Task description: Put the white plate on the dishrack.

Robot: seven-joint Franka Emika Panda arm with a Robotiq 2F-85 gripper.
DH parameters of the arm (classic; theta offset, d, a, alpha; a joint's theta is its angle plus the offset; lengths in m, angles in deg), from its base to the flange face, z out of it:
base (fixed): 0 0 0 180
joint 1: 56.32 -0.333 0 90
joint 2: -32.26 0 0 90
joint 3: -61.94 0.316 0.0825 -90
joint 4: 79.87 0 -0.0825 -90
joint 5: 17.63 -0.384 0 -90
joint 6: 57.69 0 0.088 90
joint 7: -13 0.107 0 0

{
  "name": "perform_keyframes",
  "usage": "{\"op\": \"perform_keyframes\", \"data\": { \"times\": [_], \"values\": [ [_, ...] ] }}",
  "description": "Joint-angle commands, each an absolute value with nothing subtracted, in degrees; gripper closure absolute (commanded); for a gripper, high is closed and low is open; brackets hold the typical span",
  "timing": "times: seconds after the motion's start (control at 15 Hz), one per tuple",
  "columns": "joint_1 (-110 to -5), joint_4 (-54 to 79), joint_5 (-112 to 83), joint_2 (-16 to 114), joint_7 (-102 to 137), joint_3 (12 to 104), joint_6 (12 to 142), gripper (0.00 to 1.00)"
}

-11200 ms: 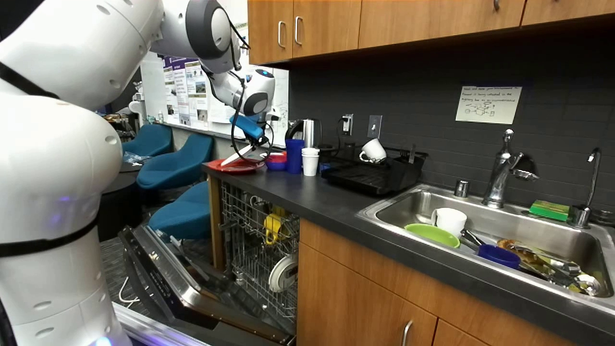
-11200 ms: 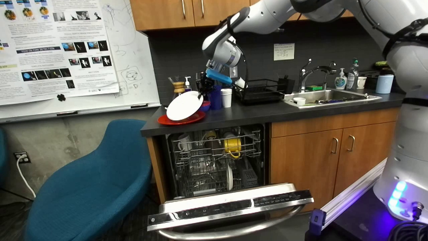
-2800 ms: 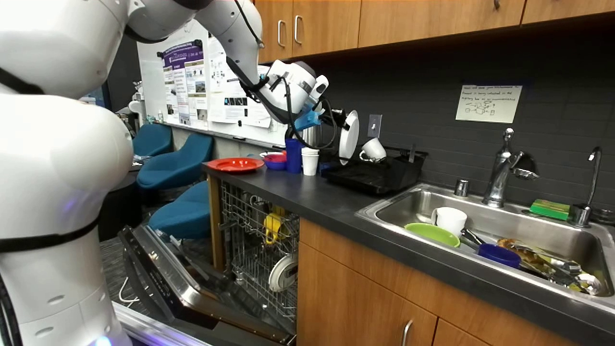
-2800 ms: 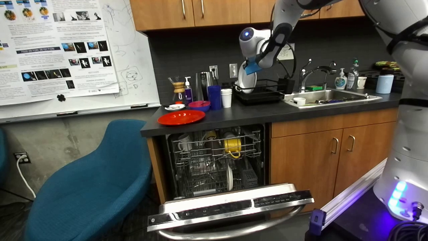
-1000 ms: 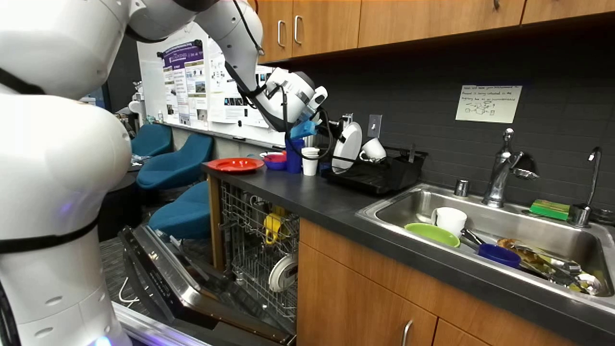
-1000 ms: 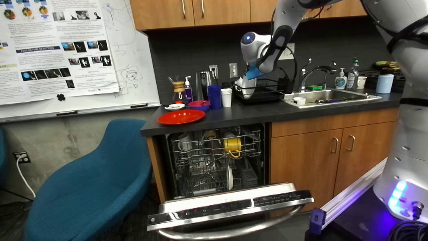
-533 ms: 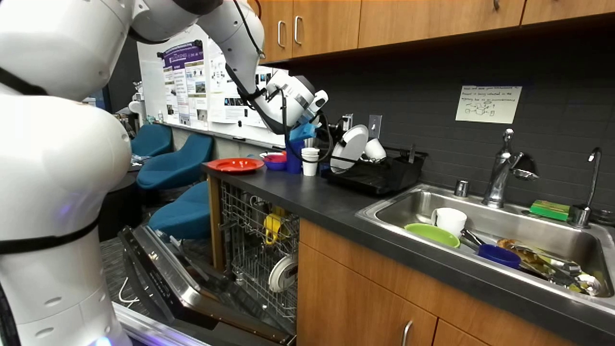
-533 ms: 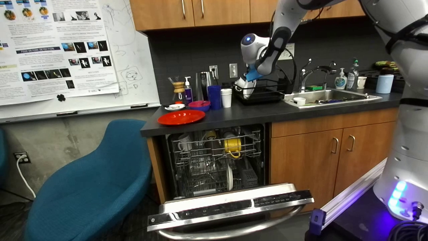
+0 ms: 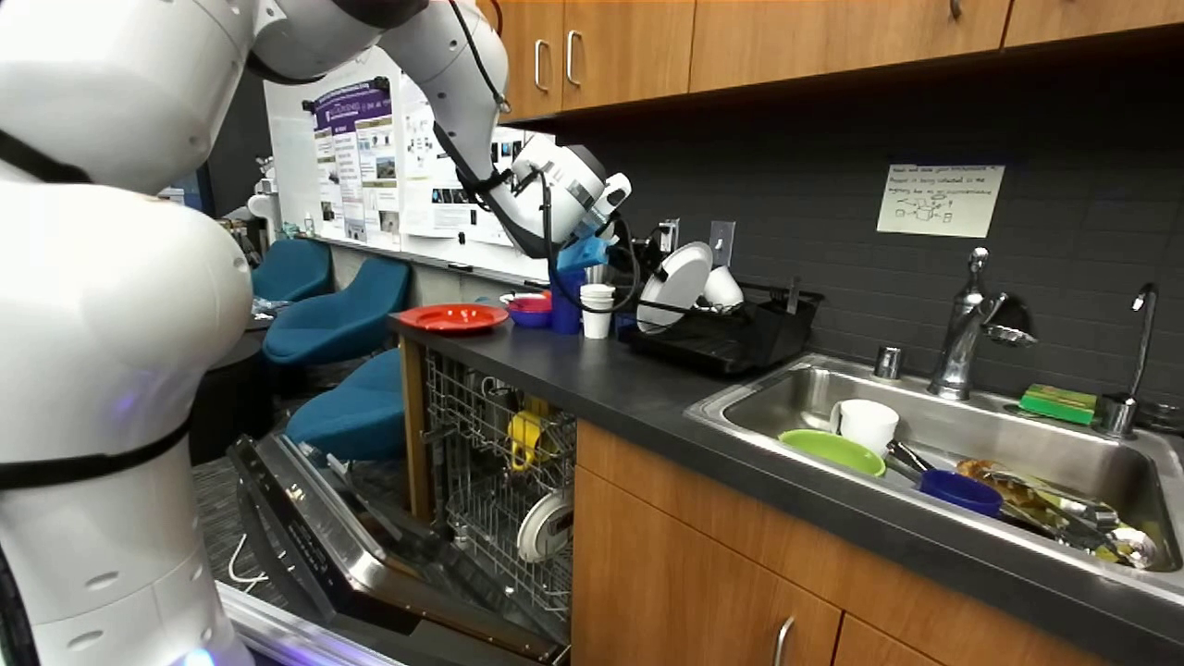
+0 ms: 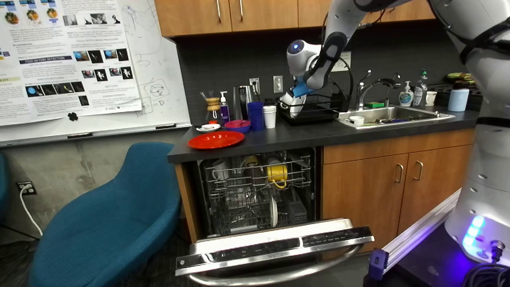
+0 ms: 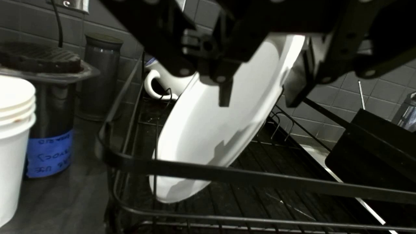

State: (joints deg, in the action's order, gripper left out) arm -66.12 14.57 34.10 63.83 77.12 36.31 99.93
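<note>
My gripper [image 11: 258, 98] stands loosened about the upper part of the white plate [image 11: 211, 126], its two fingers [image 11: 225, 96] spread wider than the plate is thick, one before the glossy face and one behind it; whether either brushes the surface I cannot tell. The plate is in the dishrack [image 9: 721, 347], on edge and tilted, its lower part inside the near rail [image 11: 260, 178] that crosses in front of it in my wrist view (how its bottom edge meets the tray, I can't make out). Beyond it in the rack sits a tilted white mug [image 11: 175, 81], and at the end nearest the steel sink [image 9: 708, 407] is a black utensil holder [image 11: 373, 152]. On the counter [image 9: 592, 370] beside the rack I see stacked white paper cups [image 11: 13, 152] and a dark container [image 11: 58, 100] wearing handwritten blue tape [image 11: 48, 156]. In both exterior views the red plate [image 10: 216, 140] lies flat, well apart from the rack, near nested bowls [image 10: 238, 126] and a blue tumbler [image 10: 255, 115]. The sink holds another mug [image 9: 871, 425] and a lime-green bowl [image 9: 823, 450]; below the counter, the dishwasher door [image 10: 275, 245] is lowered, a yellow mug [image 10: 277, 172] in the upper wire basket [image 10: 259, 185].
</note>
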Motion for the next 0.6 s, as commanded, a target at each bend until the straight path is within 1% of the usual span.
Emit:
{"op": "perform_keyframes", "data": {
  "times": [0.0,0.4,0.47,0.53],
  "values": [
    [-66.12,14.57,34.10,63.83,77.12,36.31,99.93,0.53],
    [-66.12,14.57,34.10,63.83,77.12,36.31,99.93,0.53],
    [-66.12,14.57,34.10,63.83,77.12,36.31,99.93,0.28],
    [-65.37,14.95,32.76,63.42,75.83,37.42,100.49,0.27]
  ]
}}
